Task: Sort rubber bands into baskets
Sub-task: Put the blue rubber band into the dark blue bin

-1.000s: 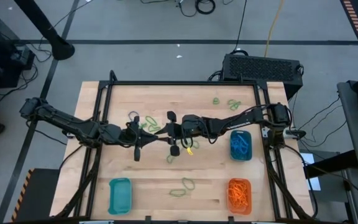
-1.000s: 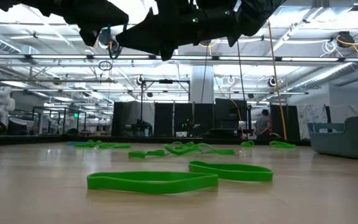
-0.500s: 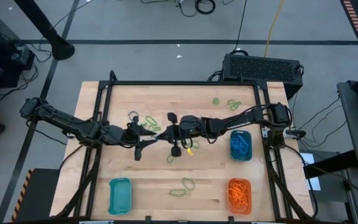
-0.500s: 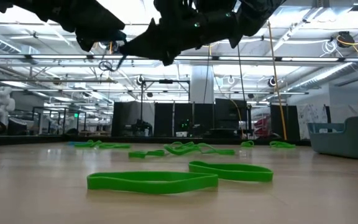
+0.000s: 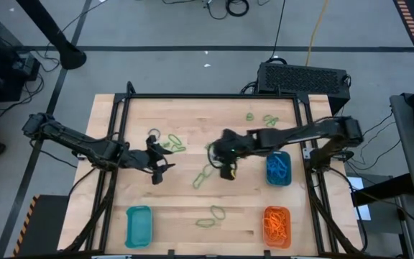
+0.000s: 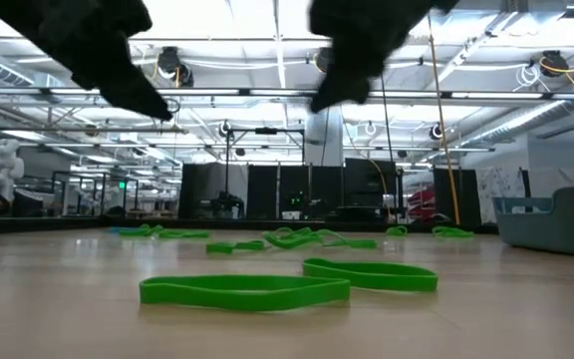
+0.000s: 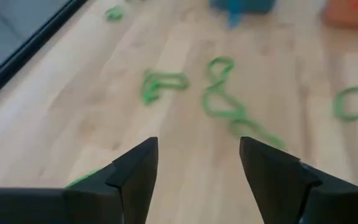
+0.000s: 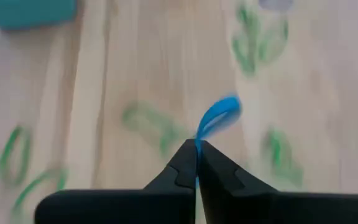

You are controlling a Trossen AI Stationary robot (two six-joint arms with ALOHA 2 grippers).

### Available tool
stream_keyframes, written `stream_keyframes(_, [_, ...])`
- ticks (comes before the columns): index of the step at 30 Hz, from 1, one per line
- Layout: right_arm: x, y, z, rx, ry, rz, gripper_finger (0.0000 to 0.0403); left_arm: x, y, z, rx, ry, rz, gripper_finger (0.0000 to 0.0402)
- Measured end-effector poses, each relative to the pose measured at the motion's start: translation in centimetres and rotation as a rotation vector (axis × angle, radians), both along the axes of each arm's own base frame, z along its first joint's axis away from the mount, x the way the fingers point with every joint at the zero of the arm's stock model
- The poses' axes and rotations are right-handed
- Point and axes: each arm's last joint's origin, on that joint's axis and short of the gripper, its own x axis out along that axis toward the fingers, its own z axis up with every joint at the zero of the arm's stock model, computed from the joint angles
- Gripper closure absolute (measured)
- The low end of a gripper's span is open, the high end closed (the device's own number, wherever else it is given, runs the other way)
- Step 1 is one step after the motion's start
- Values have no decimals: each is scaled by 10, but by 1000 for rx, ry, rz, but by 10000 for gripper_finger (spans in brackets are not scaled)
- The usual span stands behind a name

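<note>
Rubber band held: a small thin blue elastic loop (image 8: 219, 116) stood pinched in my right gripper (image 8: 197, 152), whose fingers were clamped tight on it; it hung clear of the light wooden table (image 5: 185, 201).
Right gripper position: I found it over the table's middle (image 5: 226, 171), with the right arm reaching in from the right.
Target basket: the teal-blue plastic tray with blue bands in it (image 5: 278, 167) lay to the right of the held loop, near it, with bare wood between.
Key relation: I judged the coming move a short carry rightward, toward the right arm's own base; the right arm was plainly the nearer one.
Other baskets: the orange tray (image 5: 277, 224) sat at the front right, the second teal tray (image 5: 139, 224) at the front left, both well apart from the loop.
Left gripper: I noted it left of centre (image 5: 161, 165), fingers spread wide (image 7: 140, 171) and carrying nothing.
Loose bands: green loops (image 5: 203, 175) lay scattered on the wood.
</note>
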Motion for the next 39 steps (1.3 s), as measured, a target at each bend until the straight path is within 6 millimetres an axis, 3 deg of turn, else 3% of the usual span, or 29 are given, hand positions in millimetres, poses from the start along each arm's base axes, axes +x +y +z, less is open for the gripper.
stream_keyframes(6, [-58, 10, 11, 166, 354, -241, 403, -10, 10, -19, 134, 122, 147, 167])
stream_keyframes(10, [-83, 21, 10, 199, 531, -374, 403, -13, 19, -29, 130, 165, 188, 167])
stream_keyframes(21, [-126, 28, -36, 120, 846, -533, 402, -12, 36, -30, 128, 189, 251, 167])
stream_keyframes(31, [-151, 16, -69, 59, 949, -662, 392, -17, 48, -35, 82, 258, 330, 167])
stream_keyframes(39, [-150, 9, -69, 67, 954, -673, 322, -21, 62, -36, 53, 277, 434, 167])
